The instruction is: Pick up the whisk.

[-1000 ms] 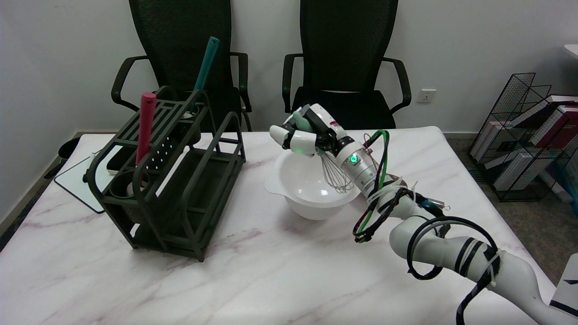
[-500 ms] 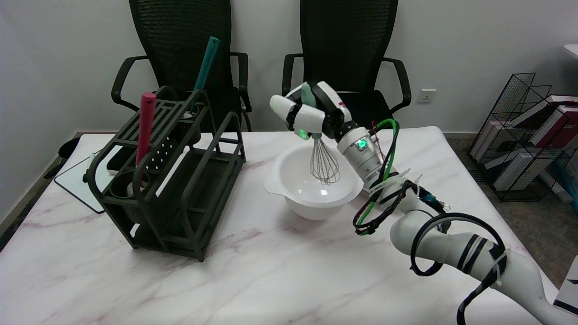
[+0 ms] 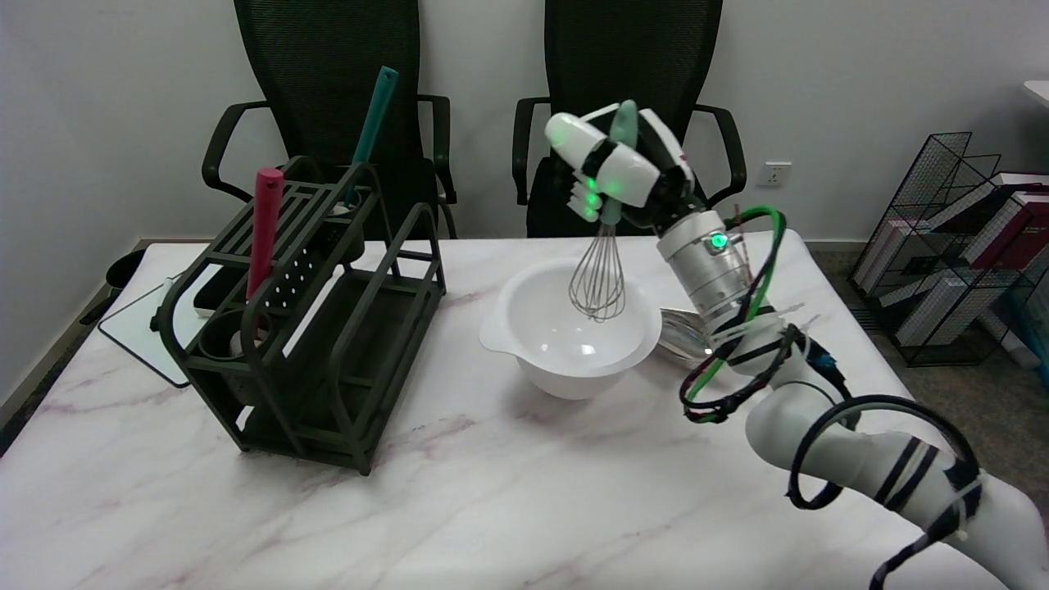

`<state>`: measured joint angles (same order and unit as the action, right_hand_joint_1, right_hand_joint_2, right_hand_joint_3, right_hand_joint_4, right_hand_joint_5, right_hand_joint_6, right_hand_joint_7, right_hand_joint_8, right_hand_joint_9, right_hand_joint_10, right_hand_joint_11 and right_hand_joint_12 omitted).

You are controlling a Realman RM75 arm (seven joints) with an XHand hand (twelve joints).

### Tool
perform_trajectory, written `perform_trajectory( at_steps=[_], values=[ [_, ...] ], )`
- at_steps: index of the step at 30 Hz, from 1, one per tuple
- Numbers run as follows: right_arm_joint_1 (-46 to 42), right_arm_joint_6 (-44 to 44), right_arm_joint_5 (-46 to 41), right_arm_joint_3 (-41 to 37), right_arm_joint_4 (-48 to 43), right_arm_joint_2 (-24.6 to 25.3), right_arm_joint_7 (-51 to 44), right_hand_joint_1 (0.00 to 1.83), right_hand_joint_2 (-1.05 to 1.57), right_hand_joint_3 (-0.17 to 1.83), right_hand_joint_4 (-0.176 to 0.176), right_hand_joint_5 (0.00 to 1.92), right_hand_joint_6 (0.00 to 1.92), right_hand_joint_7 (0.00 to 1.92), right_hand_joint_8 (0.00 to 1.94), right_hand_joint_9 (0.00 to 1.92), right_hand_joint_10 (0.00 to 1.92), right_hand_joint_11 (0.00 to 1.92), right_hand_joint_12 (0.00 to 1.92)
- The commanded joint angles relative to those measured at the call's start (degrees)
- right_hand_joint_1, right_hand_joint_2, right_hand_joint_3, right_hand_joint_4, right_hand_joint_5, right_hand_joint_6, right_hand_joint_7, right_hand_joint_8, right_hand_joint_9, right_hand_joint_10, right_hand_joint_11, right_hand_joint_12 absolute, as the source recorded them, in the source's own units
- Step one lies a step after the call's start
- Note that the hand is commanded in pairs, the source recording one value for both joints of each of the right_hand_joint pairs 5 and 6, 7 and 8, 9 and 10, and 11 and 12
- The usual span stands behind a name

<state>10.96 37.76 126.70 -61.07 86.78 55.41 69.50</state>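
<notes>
Right black-and-white hand [image 3: 623, 176] is raised over the white marble-patterned worktop [image 3: 459, 500], fingers wrapped round the pale green handle of the wire balloon whisk [image 3: 601, 274], firmly held. Handle tip pokes out above the hand; the steel wire loops hang straight below it, lower loops inside the rim line of the round white plastic bowl [image 3: 565, 336], which sits directly under the hand. Cannot tell if the wires touch the bowl's inner wall; they look clear of the bottom. Whisk roughly upright, tilted a bit. Green lights glow on the fingers and on the silver wrist section. Just below and right of the hand, beside the bowl, a crumpled shiny silver item [image 3: 678, 340] lies on the worktop, partly hidden by the forearm. Well to the hand's left stands a dark green metal utensil rack [image 3: 328, 328] holding a red cylindrical-handled tool [image 3: 265, 229] at its near end and a teal-handled tool [image 3: 370, 131] at the far end. Behind the hand, two black mesh office chairs [image 3: 631, 82]. Far right of the hand, on the floor, a black wire rack with books [image 3: 959, 246].
</notes>
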Motion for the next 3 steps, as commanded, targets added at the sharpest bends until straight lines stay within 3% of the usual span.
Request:
perform_trajectory(
  at_steps=[1,3],
  values=[
    [-14.8,12.0,-7.6,-9.1,9.2,-7.8,6.0,0.88,1.57,0.68,0.0,1.92,1.92,1.92,1.92,1.92,1.92,1.92,1.92],
    [-18.1,15.6,-9.9,-10.9,8.9,-8.5,6.0,0.88,1.57,0.69,0.0,1.92,1.92,1.92,1.92,1.92,1.92,1.92,1.92]
  ],
)
